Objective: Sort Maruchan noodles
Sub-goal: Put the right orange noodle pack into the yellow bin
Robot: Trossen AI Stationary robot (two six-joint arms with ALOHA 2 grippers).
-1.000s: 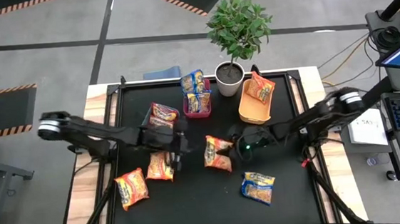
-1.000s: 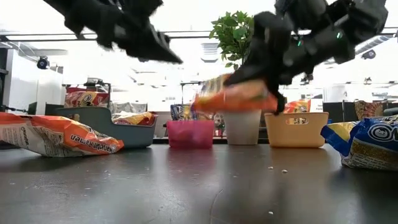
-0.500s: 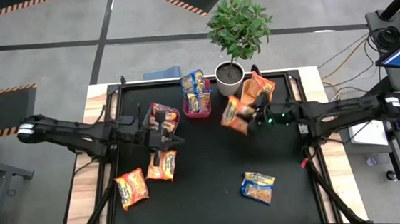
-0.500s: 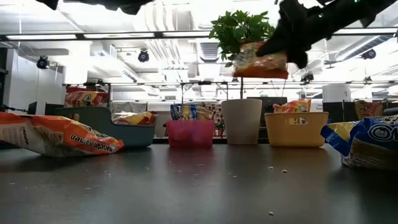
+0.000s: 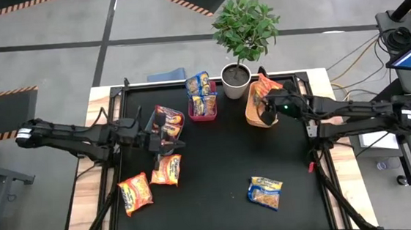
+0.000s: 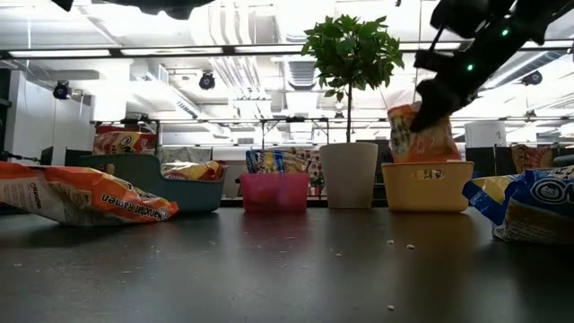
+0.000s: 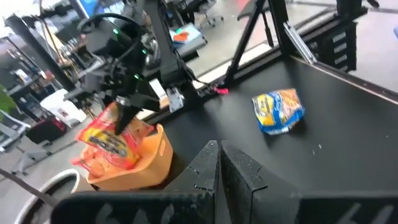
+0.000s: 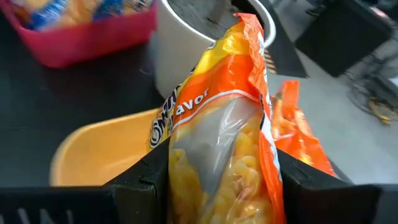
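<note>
My right gripper (image 5: 267, 104) is shut on an orange Maruchan noodle packet (image 8: 227, 124) and holds it over the orange bin (image 6: 428, 187) at the far right. Another orange packet (image 8: 298, 140) lies in that bin. My left gripper (image 5: 178, 139) hovers shut and empty near the teal bin (image 5: 154, 119), which holds a red packet (image 5: 167, 118). Two orange packets (image 5: 166, 169) (image 5: 135, 192) and a blue one (image 5: 264, 192) lie flat on the black table. Blue packets stand in the pink bin (image 5: 202, 104). My right gripper pinches the orange packet between its two fingers (image 8: 155, 177), one on each side of its lower middle (image 8: 186, 180). The fingers slant down from the table's right side. The packet stands on end, lifted clear of the table, its lower end (image 6: 420, 157) at the orange bin's rim.
A white pot (image 5: 236, 79) with a leafy plant stands at the far edge between the pink and orange bins, close to my right gripper. Bare black table surface (image 5: 217, 165) lies in the middle and near side.
My right gripper has carried the orange packet up from the table's middle toward the far right, over the orange bin, turning so the packet now stands on end. My left gripper has risen and drawn back toward the table's left, staying shut.
</note>
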